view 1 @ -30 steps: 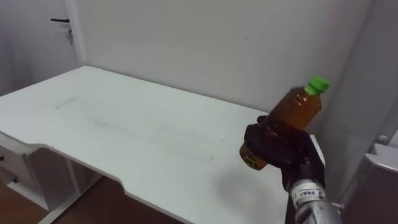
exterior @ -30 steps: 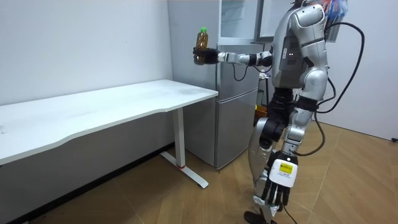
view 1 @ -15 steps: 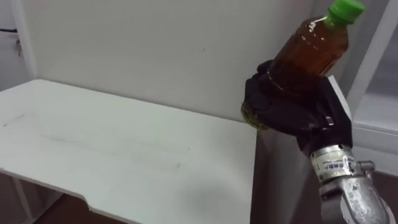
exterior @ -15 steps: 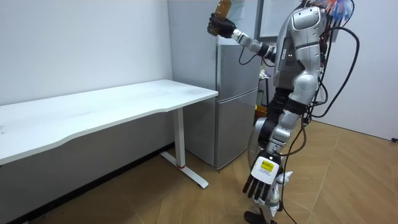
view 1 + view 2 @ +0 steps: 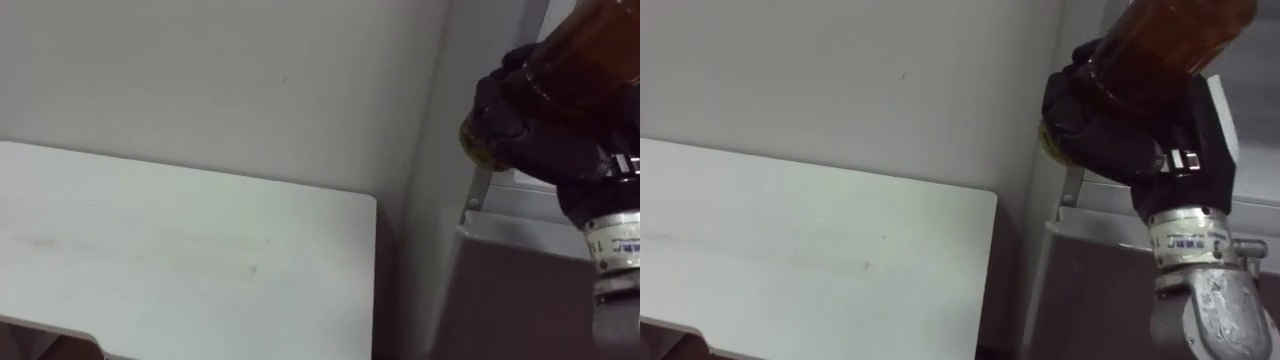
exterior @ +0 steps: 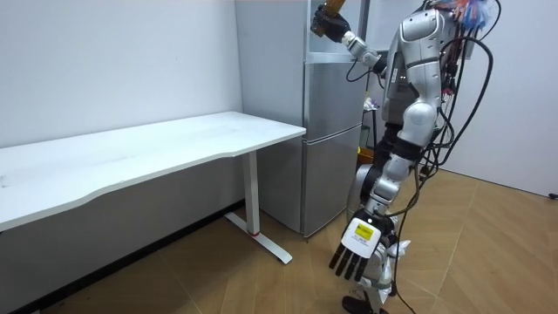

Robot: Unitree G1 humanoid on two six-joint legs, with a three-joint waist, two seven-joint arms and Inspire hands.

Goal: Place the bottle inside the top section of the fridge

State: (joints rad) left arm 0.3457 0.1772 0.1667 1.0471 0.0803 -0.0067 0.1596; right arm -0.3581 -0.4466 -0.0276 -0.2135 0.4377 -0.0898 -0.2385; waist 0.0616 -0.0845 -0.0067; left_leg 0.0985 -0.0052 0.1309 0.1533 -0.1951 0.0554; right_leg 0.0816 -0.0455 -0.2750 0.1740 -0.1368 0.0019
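lets the left hand [image 6: 353,257] hang low beside the leg, fingers straight and spread, nothing in them. keeps the right hand [image 5: 1118,125] raised at head height, dark fingers curled tight round the lower half of the bottle [image 5: 1180,35], amber body tilted up and away, cap cut off by the frame's top edge. carries that bottle far higher than a second ago: then out at chest height over the end of the desk [image 5: 150,260], half a second ago up beside the corner of the fridge [image 6: 336,157], now right at the mouth of the upper fridge [image 6: 336,30], just above the top edge of the grey lower door [image 5: 520,290]. turns body and head along with the lift, hence less desk and more fridge across both eye views. stands close in front of the appliance, upper compartment apparently open, pale shelves visible inside in the room view. holds the bottle in the air, on no shelf yet. to judge by this, needs only a short reach forward, a setting-down on a shelf and a release of the fingers; risks a knock against the door frame on the way in. leaves the white desk off to the left, plain pale wall [image 5: 200,80] behind it.
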